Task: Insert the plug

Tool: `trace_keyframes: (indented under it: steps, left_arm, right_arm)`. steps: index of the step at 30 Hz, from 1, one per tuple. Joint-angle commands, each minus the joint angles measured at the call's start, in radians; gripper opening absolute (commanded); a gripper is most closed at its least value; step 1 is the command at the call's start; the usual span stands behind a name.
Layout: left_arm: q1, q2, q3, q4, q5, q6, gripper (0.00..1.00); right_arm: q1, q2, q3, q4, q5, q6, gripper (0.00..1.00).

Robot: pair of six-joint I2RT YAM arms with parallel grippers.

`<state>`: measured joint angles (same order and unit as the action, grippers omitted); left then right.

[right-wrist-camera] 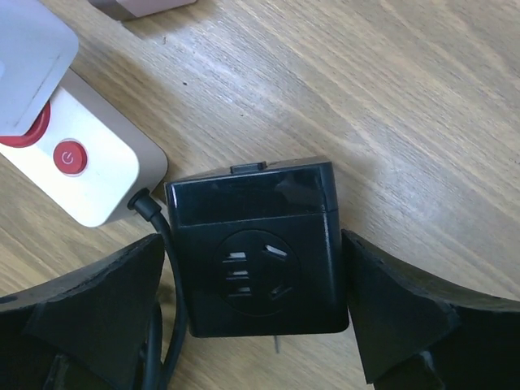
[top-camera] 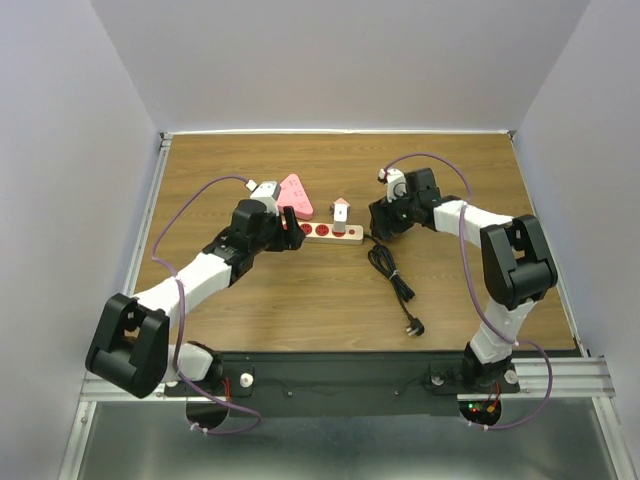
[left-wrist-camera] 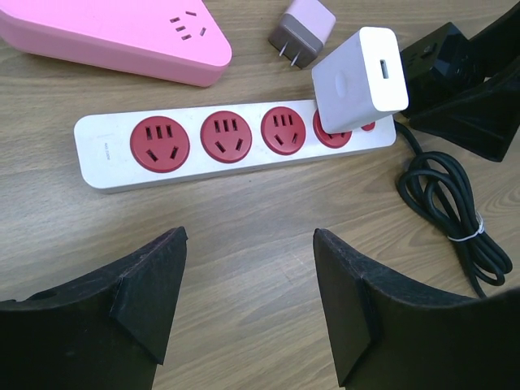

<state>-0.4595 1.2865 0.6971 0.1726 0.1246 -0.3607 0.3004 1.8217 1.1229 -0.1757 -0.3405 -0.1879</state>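
Quick read on where you're at: the white charger (left-wrist-camera: 357, 77) is already standing in the end socket of the power strip (left-wrist-camera: 106, 150), the one next to the switch. It looks a bit tilted from the left wrist view, so I can't swear it's fully seated. If that's the plug you meant, you're basically done apart from a push to check it.

Your left hand (left-wrist-camera: 248, 244) is wide open with nothing in it, hovering over bare bench (top-camera: 300, 300) just in front of the strip's three free sockets.

Your right hand (right-wrist-camera: 252, 244) is the busy one. Its fingers sit on either side of the black cube adapter (right-wrist-camera: 256, 268), which rests on the bench right by the strip's cord end. They're spread wide and very close to its sides, but I can't tell whether they're actually squeezing it.

Still loose: that cube, a small pink-grey charger (left-wrist-camera: 302, 28) lying behind the strip, and the strip's own cord plug (top-camera: 415, 326) out on the bench. If the cube is next, my guess is grab, lift, line up the pins, push in.
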Motion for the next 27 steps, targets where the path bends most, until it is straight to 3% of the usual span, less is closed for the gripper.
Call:
trace_keyframes:
  steps: [1, 4, 5, 6, 7, 10, 13, 21, 27]
  left_arm:
    - [-0.01, -0.038, -0.002, 0.01, 0.007, 0.003, 0.74]
    - [-0.01, -0.038, 0.001, 0.01, 0.007, 0.002, 0.72]
    - [-0.01, -0.039, 0.001, 0.01, 0.009, 0.002, 0.71]
    - [-0.01, -0.041, 0.002, 0.011, 0.01, 0.003, 0.71]
    - [-0.01, -0.042, 0.004, 0.016, 0.012, 0.002, 0.71]
    - [-0.01, -0.056, 0.008, 0.03, 0.021, 0.005, 0.7]
    - [-0.01, -0.075, 0.019, 0.039, 0.04, 0.008, 0.71]
    - [-0.01, -0.225, 0.01, 0.087, 0.188, 0.037, 0.7]
    - [-0.024, -0.378, -0.053, 0.256, 0.39, 0.026, 0.71]
  right_arm:
    - [-0.004, -0.007, 0.031, 0.002, -0.019, -0.01, 0.8]
    - [-0.004, -0.019, 0.038, 0.007, -0.037, 0.007, 0.54]
    - [-0.004, -0.028, 0.043, 0.01, -0.06, 0.011, 0.39]
    - [-0.004, -0.038, 0.051, 0.012, -0.074, 0.016, 0.33]
    - [-0.004, -0.07, 0.055, 0.013, -0.086, 0.019, 0.21]
    - [-0.004, -0.154, 0.072, 0.008, -0.138, 0.028, 0.04]
    - [-0.004, -0.229, 0.08, 0.008, -0.212, 0.047, 0.02]
    - [-0.004, -0.415, 0.092, 0.012, -0.638, 0.096, 0.0]
    - [-0.003, -0.469, 0.126, 0.015, -0.95, 0.142, 0.0]
